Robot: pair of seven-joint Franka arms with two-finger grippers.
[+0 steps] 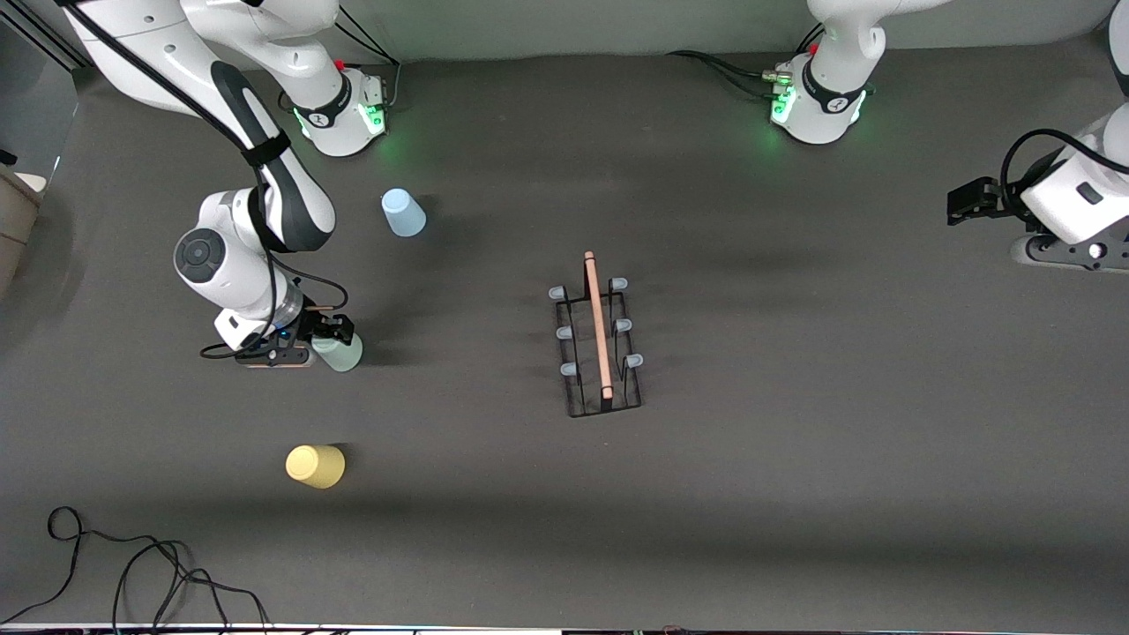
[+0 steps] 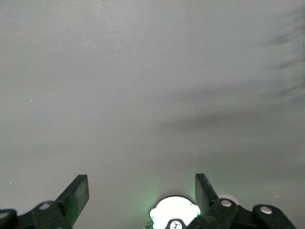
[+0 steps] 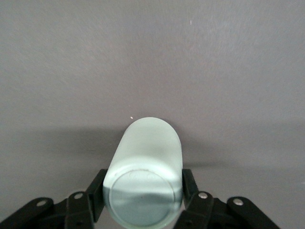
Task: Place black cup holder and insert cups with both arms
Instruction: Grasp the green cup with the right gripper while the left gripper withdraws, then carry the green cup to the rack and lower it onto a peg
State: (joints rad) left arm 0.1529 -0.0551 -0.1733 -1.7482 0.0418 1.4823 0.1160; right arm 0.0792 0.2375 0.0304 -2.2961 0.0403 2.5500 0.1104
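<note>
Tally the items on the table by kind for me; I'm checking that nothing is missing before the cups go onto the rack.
Cups: 3, namely pale green cup in the right pincer, yellow cup, light blue cup
Black cup holder: 1
Total: 4

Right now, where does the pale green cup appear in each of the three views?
Front view: pale green cup at the right gripper, between the blue cup and the yellow cup.
Left wrist view: not in it.
Right wrist view: low centre, between the fingers.
Shared landmark: the right gripper's black fingers.
</note>
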